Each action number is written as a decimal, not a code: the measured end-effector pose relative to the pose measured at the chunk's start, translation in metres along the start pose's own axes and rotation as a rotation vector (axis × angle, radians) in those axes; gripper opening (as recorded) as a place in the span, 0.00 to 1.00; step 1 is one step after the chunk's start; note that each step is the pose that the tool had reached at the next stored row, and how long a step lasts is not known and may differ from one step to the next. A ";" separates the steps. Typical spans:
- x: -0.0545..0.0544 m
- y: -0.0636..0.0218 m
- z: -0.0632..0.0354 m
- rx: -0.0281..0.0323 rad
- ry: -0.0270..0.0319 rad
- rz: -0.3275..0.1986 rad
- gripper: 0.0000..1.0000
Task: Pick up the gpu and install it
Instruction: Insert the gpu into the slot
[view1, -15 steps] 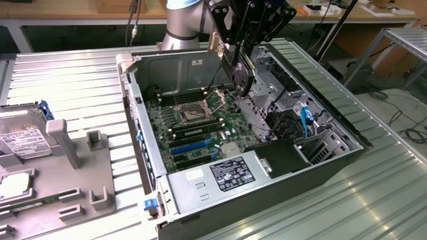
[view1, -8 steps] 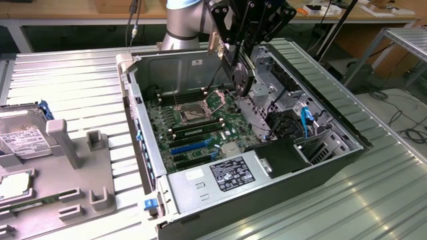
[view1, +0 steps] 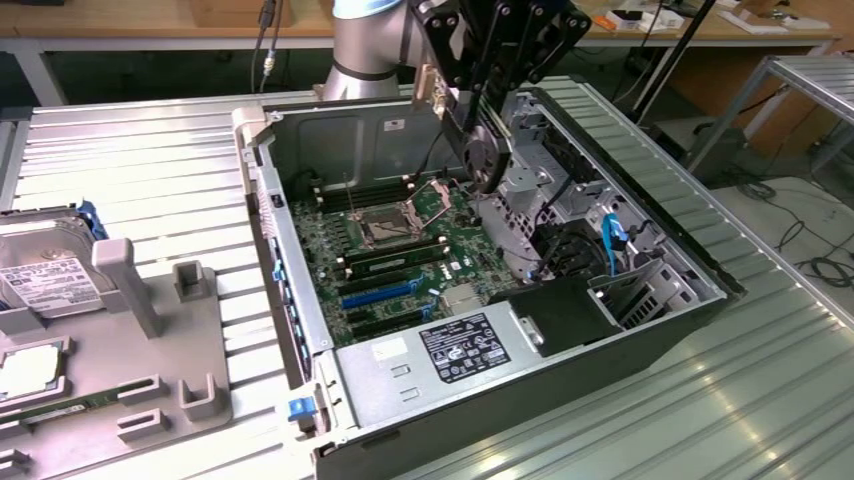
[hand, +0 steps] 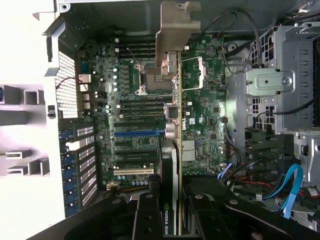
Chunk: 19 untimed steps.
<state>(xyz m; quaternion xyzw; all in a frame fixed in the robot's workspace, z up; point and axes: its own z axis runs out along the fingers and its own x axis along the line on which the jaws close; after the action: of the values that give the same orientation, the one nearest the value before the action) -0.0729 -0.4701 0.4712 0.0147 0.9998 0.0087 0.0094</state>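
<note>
My gripper is shut on the gpu and holds it on edge in the air above the motherboard of the open computer case. The card hangs beside the processor socket, clear of the board. In the wrist view the gpu runs edge-on away from my gripper. Its black cooler face is lettered and its silver end bracket is at the far end. The black fingers press on both faces. The blue expansion slot lies off to the card's side.
A silver hard drive with a white label and a thin memory stick rest in a grey fixture tray at the exterior view's left. The power supply, drive cages and cables crowd the case.
</note>
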 end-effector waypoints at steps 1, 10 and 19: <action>0.000 0.0000 0.0000 -0.0001 0.0001 -0.007 0.27; 0.000 0.0000 0.0000 -0.0020 0.0019 -0.105 0.27; 0.000 0.0000 0.0000 -0.0025 0.0024 -0.134 0.27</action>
<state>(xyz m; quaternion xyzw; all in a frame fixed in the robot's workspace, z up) -0.0729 -0.4701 0.4712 -0.0521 0.9986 0.0093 0.0088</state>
